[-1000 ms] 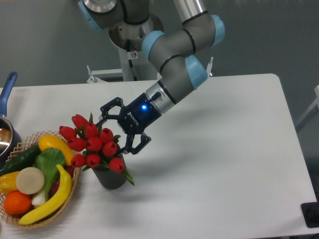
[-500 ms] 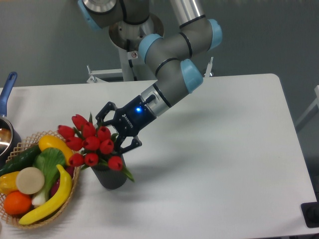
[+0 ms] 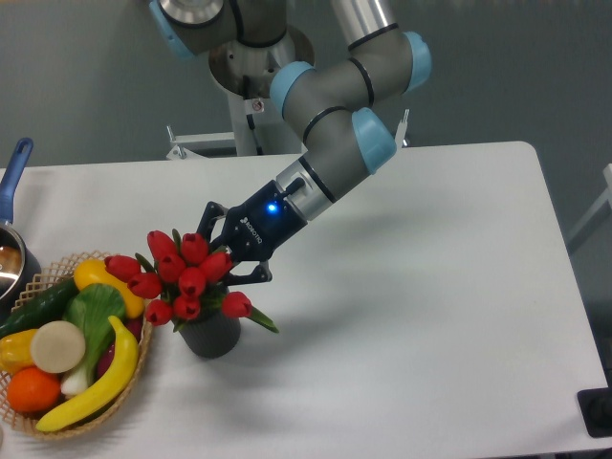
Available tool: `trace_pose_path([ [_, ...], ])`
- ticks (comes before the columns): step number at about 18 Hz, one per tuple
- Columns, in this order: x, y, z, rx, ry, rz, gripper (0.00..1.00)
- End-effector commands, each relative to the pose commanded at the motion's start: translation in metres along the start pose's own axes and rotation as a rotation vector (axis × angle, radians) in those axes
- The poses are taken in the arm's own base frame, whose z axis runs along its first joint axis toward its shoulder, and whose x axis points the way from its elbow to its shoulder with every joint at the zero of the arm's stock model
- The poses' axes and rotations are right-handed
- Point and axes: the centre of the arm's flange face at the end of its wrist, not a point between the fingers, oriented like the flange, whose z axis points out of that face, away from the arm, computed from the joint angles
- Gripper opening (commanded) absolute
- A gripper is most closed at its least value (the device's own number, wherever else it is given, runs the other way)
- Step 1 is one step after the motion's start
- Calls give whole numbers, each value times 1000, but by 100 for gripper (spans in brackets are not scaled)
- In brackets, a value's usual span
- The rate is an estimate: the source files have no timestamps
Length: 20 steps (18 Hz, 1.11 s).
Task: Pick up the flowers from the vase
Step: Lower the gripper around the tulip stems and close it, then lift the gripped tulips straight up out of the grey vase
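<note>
**End effector closed on tulips at vase**

White tabletop [image 3: 430, 287], grey wall behind. Flowers [image 3: 186, 277], a red tulip bunch, sit in the vase [image 3: 212, 335] at front left, stems still inside the mouth. End effector [image 3: 229, 256] comes in from the upper right, black fingers [image 3: 251, 278] pinched around the bunch's right side, touching the buds; it grips the flowers. Blue light glows on its wrist. Vase stands upright just right of the wicker basket [image 3: 57, 277] of fruit and vegetables. Blue-handled pot [image 3: 11, 182] at left edge.
</note>
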Motion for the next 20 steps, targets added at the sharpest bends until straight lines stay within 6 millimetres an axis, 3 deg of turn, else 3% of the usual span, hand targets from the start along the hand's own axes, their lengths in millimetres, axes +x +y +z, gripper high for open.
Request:
trace_pose_path([
  [8,8,-20,-19,30,-27,-15,0],
  [14,18,-46,-36,99,-34,10,0],
  [17,17,-69,-44,152,-26,48,0],
  [20,19,-70,-49,156,-34,50,0],
])
